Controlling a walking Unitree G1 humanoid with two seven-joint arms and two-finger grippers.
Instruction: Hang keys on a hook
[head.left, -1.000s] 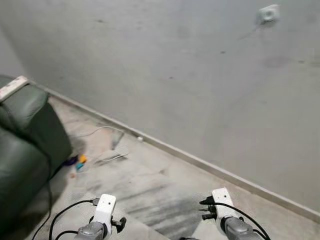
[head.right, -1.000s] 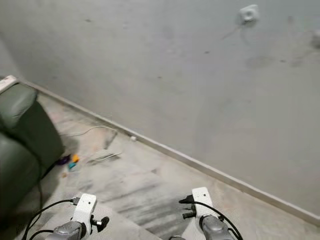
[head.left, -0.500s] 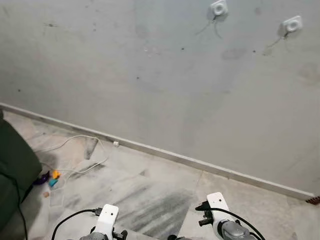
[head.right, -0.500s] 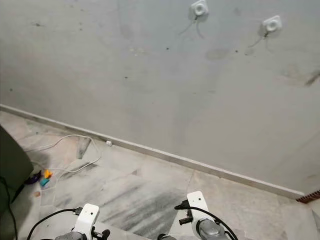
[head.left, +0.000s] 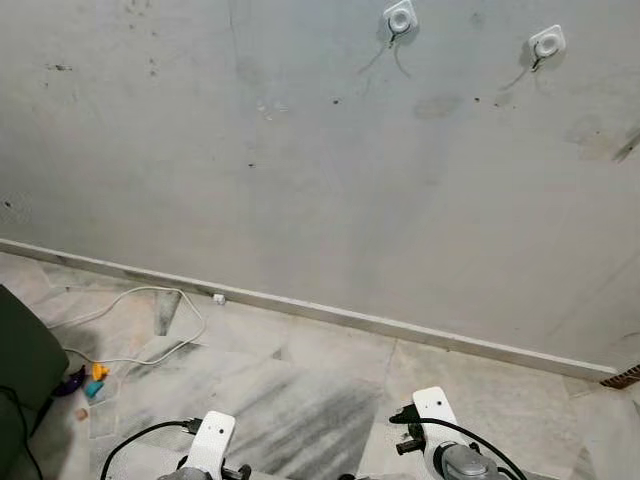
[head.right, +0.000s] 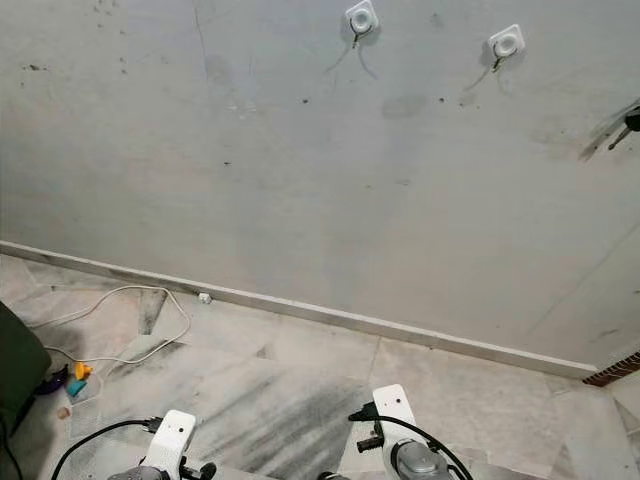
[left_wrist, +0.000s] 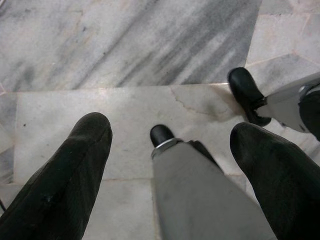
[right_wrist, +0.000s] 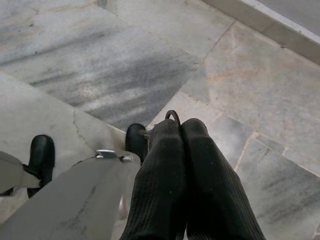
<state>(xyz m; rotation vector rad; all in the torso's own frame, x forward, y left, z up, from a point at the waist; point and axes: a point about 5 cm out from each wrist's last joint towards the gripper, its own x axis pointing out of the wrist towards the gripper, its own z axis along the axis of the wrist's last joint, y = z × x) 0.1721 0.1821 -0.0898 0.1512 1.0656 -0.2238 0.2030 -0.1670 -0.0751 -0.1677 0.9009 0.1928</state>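
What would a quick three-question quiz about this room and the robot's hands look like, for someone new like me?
1. True or false: the right gripper has its fingers pressed together with a thin dark ring poking out at the tips.
2. How many white wall hooks are high on the grey wall?
3. Which lies on the marble floor near the baseboard: A) a white cable, B) a shoe, C) a book?

Key: 1 true; 2 two; 3 A.
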